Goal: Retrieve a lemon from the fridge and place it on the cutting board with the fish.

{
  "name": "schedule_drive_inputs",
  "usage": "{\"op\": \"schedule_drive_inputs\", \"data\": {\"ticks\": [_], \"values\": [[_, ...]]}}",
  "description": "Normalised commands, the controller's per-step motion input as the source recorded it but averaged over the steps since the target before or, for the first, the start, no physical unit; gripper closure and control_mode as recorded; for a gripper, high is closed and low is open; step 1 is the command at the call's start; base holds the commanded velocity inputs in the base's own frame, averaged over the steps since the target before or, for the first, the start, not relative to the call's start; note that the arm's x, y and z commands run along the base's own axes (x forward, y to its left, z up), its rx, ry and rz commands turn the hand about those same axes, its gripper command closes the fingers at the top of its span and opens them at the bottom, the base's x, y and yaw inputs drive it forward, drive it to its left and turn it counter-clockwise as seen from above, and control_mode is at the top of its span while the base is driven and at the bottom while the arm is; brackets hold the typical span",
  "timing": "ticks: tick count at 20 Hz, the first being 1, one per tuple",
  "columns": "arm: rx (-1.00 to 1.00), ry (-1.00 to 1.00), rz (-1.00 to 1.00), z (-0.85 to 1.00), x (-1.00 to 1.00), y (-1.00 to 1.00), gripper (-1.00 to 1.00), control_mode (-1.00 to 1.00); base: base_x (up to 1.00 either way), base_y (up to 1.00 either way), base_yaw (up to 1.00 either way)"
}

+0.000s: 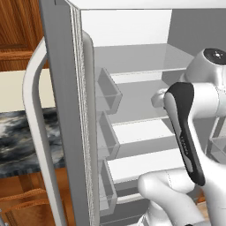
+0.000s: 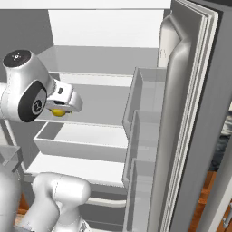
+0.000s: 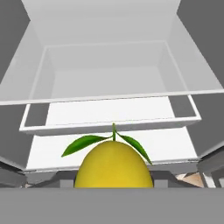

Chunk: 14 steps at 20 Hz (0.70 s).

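Observation:
The grey fridge point(image 1: 66, 110) stands open, its white interior and glass shelves point(image 2: 99, 104) facing me. My gripper point(image 2: 60, 108) reaches in at middle-shelf height and is shut on the lemon point(image 2: 58, 112). In the hand view the lemon point(image 3: 113, 168) is a bright yellow fruit with two green leaves, close at the bottom centre and covering the fingertips. It hangs in front of the shelf edges, above a white drawer point(image 3: 109, 118). The cutting board and the fish are out of view.
The open left door, with clear bins point(image 1: 108, 90) and a long white handle point(image 1: 37, 132), stands close on my left. The right door with its bins point(image 2: 145, 118) stands on my right. A dark marble counter point(image 1: 22, 137) and wooden cabinets point(image 1: 17, 26) lie beyond the left door.

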Motion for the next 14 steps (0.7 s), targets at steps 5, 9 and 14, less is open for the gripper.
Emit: {"op": "schedule_drive_inputs", "data": {"ticks": [5, 9, 14], "values": [[0.00, 0.06, 0.00, 0.00, -0.60, 0.00, 1.00, -1.00, 0.00, 0.00, 0.00], [0.00, 0.08, 0.00, -0.07, -0.40, 0.00, 1.00, -1.00, 0.00, 0.00, 0.00], [0.00, 0.12, 0.00, -0.18, -0.21, 0.00, 1.00, -1.00, 0.00, 0.00, 0.00]]}}
